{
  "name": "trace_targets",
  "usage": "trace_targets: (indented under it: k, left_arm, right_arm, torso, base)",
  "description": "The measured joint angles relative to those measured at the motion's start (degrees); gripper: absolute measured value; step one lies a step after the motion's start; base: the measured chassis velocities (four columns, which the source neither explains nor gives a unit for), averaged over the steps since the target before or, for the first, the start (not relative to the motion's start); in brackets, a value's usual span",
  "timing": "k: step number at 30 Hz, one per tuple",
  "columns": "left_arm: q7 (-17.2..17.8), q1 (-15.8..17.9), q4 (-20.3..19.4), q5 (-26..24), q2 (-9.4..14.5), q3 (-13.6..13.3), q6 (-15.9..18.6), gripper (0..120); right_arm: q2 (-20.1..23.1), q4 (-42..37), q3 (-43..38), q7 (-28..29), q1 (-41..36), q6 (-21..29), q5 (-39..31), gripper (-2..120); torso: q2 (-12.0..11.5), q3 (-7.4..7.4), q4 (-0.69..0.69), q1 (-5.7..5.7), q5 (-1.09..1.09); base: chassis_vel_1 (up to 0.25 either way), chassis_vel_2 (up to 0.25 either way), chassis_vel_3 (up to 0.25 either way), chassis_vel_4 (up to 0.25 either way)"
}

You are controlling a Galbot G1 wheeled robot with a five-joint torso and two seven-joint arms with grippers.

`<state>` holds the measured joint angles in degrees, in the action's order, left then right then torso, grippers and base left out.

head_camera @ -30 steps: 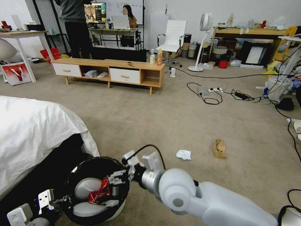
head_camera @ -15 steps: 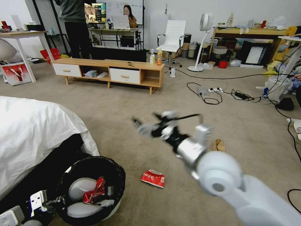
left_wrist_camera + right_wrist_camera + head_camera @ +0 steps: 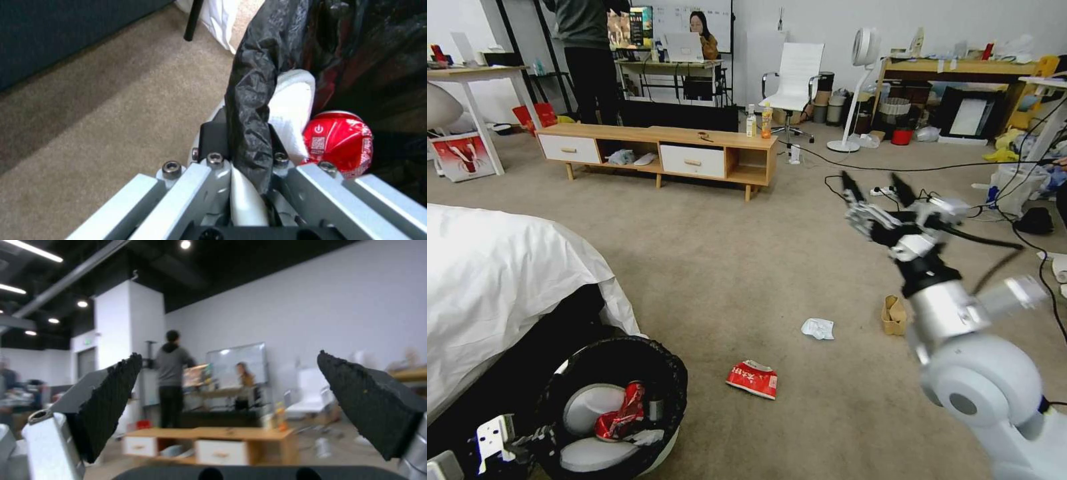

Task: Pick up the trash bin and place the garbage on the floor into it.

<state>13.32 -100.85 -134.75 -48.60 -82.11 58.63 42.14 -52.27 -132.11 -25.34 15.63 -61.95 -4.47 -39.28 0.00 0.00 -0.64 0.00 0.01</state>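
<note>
The left gripper [image 3: 249, 173] is clamped on the bin [image 3: 617, 410] rim beside the bed [image 3: 494, 273]. The right gripper [image 3: 875, 190] is raised, fingers apart, empty; the carton [image 3: 752, 379] lies on the floor [image 3: 727, 267] well below, nearer this arm, long axis crosswise.

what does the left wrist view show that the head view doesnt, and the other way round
The left wrist view alone shows the left gripper's jaws shut on the trash bin's bag-lined rim. The head view alone shows the open right gripper raised in the air, and a flattened carton, a tissue and a brown paper box on the floor. Both show the crushed red can in the bin, and carpet.
</note>
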Motion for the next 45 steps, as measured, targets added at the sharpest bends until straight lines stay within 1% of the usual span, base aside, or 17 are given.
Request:
trace_targets:
  k: [1,3,4,5,7,8,10,11,12,14,15,17,23,28,45]
  left_arm:
    - [0.0,0.0,0.0,0.0,0.0,0.0,0.0,3]
    - [-0.7,-0.7,-0.3,1.2,-0.6,-0.1,0.0,3]
    - [-0.7,-0.7,-0.3,1.2,-0.6,-0.1,0.0,3]
    - [-1.0,-1.0,-0.6,1.6,-1.0,-0.2,0.0,3]
    - [-1.3,-1.4,-0.9,2.2,-1.4,-0.4,0.0,3]
    - [-1.3,-1.4,-0.9,2.2,-1.4,-0.4,0.0,3]
    - [-1.4,-1.5,-1.1,2.7,-1.8,-1.0,0.0,3]
    - [-1.4,-1.5,-1.1,2.7,-1.8,-1.0,0.0,3]
    - [-1.5,-1.5,-1.2,2.8,-2.0,-1.4,0.0,3]
    - [-1.6,-1.3,-1.2,2.9,-2.3,-2.2,0.0,3]
    - [-1.6,-1.3,-1.2,2.9,-2.3,-2.2,0.0,3]
    - [-1.6,-1.2,-1.2,2.9,-2.3,-3.1,0.0,3]
    - [-1.5,-1.1,-0.9,2.6,-2.2,-3.7,0.0,3]
    - [-1.4,-1.2,-0.9,2.3,-1.9,-3.7,0.0,3]
    - [-1.4,-1.1,-0.7,2.2,-2.0,-3.5,0.0,3]
  right_arm:
    - [0.0,0.0,0.0,0.0,0.0,0.0,0.0,100]
    - [-1.2,0.0,-2.8,-0.5,-5.2,-2.2,5.3,100]
    - [-1.2,0.0,-2.8,-0.5,-5.2,-2.2,5.3,100]
    - [-2.2,-0.2,-4.4,-0.7,-8.5,-3.2,8.1,100]
    - [-4.2,-0.3,-6.3,-0.9,-13.3,-4.2,11.7,100]
    - [-4.2,-0.3,-6.3,-0.9,-13.3,-4.2,11.7,100]
    - [-5.7,-0.3,-7.4,-1.1,-16.6,-5.0,14.3,100]
    - [-5.7,-0.3,-7.4,-1.1,-16.6,-5.0,14.3,100]
    - [-6.2,-0.3,-7.7,-1.0,-17.8,-5.2,15.4,100]
    - [-7.4,0.0,-8.1,-0.9,-19.9,-5.8,18.1,100]
    - [-7.4,0.0,-8.1,-0.9,-19.9,-5.8,18.1,100]
    - [-8.2,0.2,-8.0,-0.7,-21.6,-6.0,20.0,100]
    - [-9.0,0.6,-7.6,-0.3,-23.3,-6.0,23.9,100]
    - [-9.6,0.9,-7.4,0.2,-23.6,-5.8,25.3,100]
    - [-9.4,1.9,-6.6,0.4,-23.6,-6.0,25.6,100]
  torso:
    - [0.0,0.00,0.00,0.00,0.00]
    - [0.0,0.00,0.00,0.00,0.00]
    - [0.0,0.00,0.00,0.00,0.00]
    - [0.0,0.00,0.02,0.00,0.00]
    - [0.0,-0.01,-0.01,0.00,0.01]
    - [0.0,-0.01,-0.01,0.00,0.01]
    - [0.0,-0.01,-0.01,0.00,-0.01]
    - [0.0,-0.01,-0.01,0.00,-0.01]
    - [0.0,0.00,0.01,0.00,-0.01]
    - [0.0,-0.01,0.01,0.00,0.00]
    - [0.0,-0.01,0.01,0.00,0.00]
    - [0.0,-0.01,0.00,0.00,0.00]
    - [0.0,0.00,0.00,0.00,-0.01]
    - [0.0,0.00,0.01,0.00,-0.01]
    - [0.0,0.00,0.00,0.00,-0.01]
  base:
    - [0.000,0.000,0.000,0.000]
    - [0.000,0.000,0.000,0.000]
    - [0.000,0.000,0.000,0.000]
    - [0.000,0.000,0.000,0.000]
    - [0.000,0.000,0.000,0.000]
    - [0.000,0.000,0.000,0.000]
    - [0.000,0.000,0.000,0.000]
    - [0.000,0.000,0.000,0.000]
    - [0.000,0.000,0.000,0.000]
    - [0.000,0.000,0.000,0.000]
    - [0.000,0.000,0.000,0.000]
    - [0.000,0.000,0.000,0.000]
    - [0.000,0.000,0.000,0.000]
    - [0.000,0.000,0.000,0.000]
    - [0.000,0.000,0.000,0.000]
